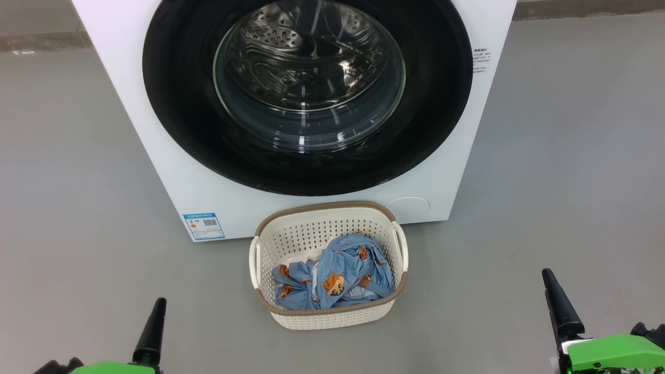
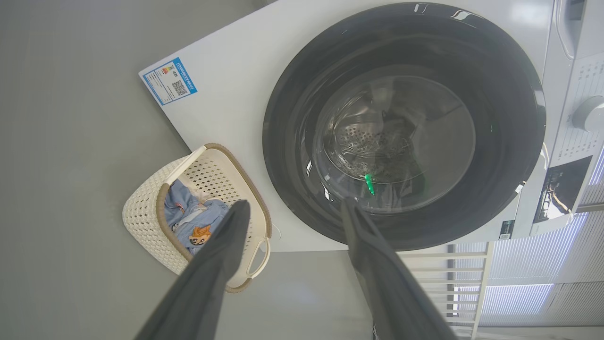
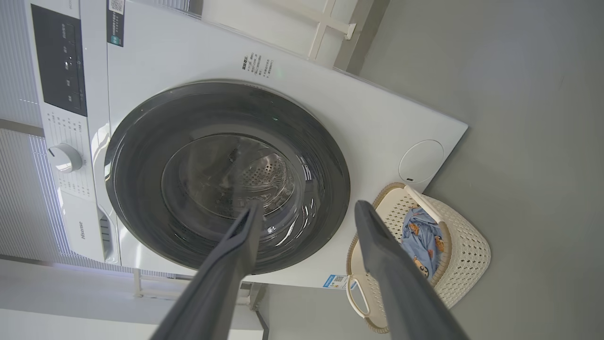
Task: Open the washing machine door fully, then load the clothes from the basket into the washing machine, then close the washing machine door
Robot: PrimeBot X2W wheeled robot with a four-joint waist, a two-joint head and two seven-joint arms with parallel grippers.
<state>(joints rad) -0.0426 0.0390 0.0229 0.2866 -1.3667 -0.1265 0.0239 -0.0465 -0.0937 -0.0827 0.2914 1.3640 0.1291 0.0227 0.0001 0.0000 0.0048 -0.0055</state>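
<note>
One shut washing machine door (image 1: pixel 176 104), one basket (image 1: pixel 322 206) of clothes (image 1: pixel 337 275), left gripper (image 2: pixel 292 208) and right gripper (image 3: pixel 306 210) both splayed

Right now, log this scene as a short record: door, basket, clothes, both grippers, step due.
door: round glossy black-framed glass washing machine door, closed on the big white front-loading washing machine
basket: small cream perforated plastic basket with brown rim, on the floor before the machine
clothes: light-blue fox-print fabric clothes, heaped in the basket
left gripper: fingers open, holding nothing
right gripper: fingers open, holding nothing
step due: open the door
</note>
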